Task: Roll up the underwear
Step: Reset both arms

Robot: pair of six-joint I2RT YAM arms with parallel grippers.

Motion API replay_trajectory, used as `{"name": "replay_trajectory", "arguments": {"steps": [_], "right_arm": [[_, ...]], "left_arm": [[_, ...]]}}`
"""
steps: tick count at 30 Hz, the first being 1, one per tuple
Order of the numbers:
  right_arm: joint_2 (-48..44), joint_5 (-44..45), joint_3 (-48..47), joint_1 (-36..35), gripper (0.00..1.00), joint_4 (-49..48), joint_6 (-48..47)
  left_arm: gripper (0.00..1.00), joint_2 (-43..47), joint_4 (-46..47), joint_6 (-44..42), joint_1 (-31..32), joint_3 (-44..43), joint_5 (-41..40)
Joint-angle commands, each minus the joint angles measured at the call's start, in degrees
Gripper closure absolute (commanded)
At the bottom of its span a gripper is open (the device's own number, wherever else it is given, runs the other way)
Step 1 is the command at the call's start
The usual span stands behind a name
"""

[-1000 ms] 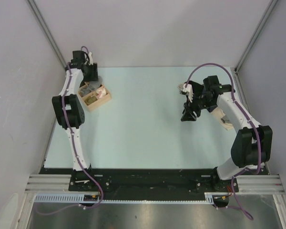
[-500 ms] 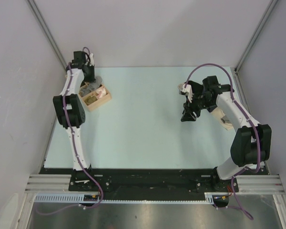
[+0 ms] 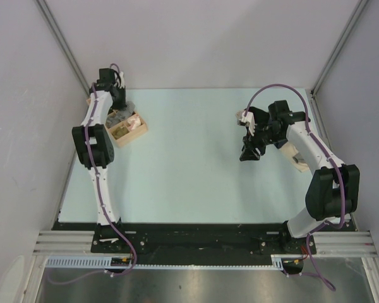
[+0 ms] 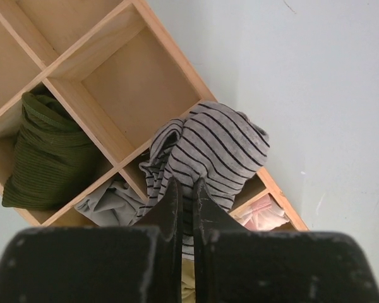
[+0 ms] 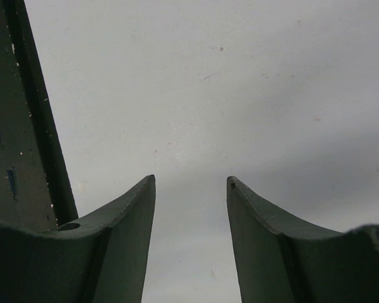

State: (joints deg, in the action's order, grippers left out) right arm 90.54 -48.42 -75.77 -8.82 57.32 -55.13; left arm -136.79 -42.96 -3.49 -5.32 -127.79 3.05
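The underwear (image 4: 221, 142), grey knit with thin dark stripes, bulges up out of a compartment at the edge of a wooden divider box (image 4: 91, 47). My left gripper (image 4: 187, 184) is shut on a fold of it, the two jaws pressed together with striped cloth pinched between them. From above, the left gripper (image 3: 118, 104) hangs over the box (image 3: 139, 134) at the table's far left; the cloth is barely visible there. My right gripper (image 3: 249, 153) hovers over the bare table at the right, open (image 5: 191, 183) with nothing between its fingers.
In neighbouring compartments lie a dark green knitted garment (image 4: 47, 154), a plain beige-grey garment (image 4: 110, 202) and something pink (image 4: 262, 214). Three compartments (image 4: 136, 82) are bare wood. The pale table (image 3: 189, 164) stretches between the arms.
The left jaws have closed onto the striped cloth, and the left arm has shifted slightly over the box. The right arm has not moved.
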Motion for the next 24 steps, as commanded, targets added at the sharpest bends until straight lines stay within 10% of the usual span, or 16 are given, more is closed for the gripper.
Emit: {"name": "replay_trajectory", "arguments": {"steps": [1, 24], "right_arm": [[-0.37, -0.36, -0.08, 0.12, 0.47, 0.25, -0.32], [-1.24, -0.97, -0.08, 0.99, 0.47, 0.42, -0.94]], "left_arm": [[1.0, -4.36, -10.21, 3.12, -0.21, -0.18, -2.87], [1.0, -6.91, -15.57, 7.09, 0.22, 1.93, -9.28]]}}
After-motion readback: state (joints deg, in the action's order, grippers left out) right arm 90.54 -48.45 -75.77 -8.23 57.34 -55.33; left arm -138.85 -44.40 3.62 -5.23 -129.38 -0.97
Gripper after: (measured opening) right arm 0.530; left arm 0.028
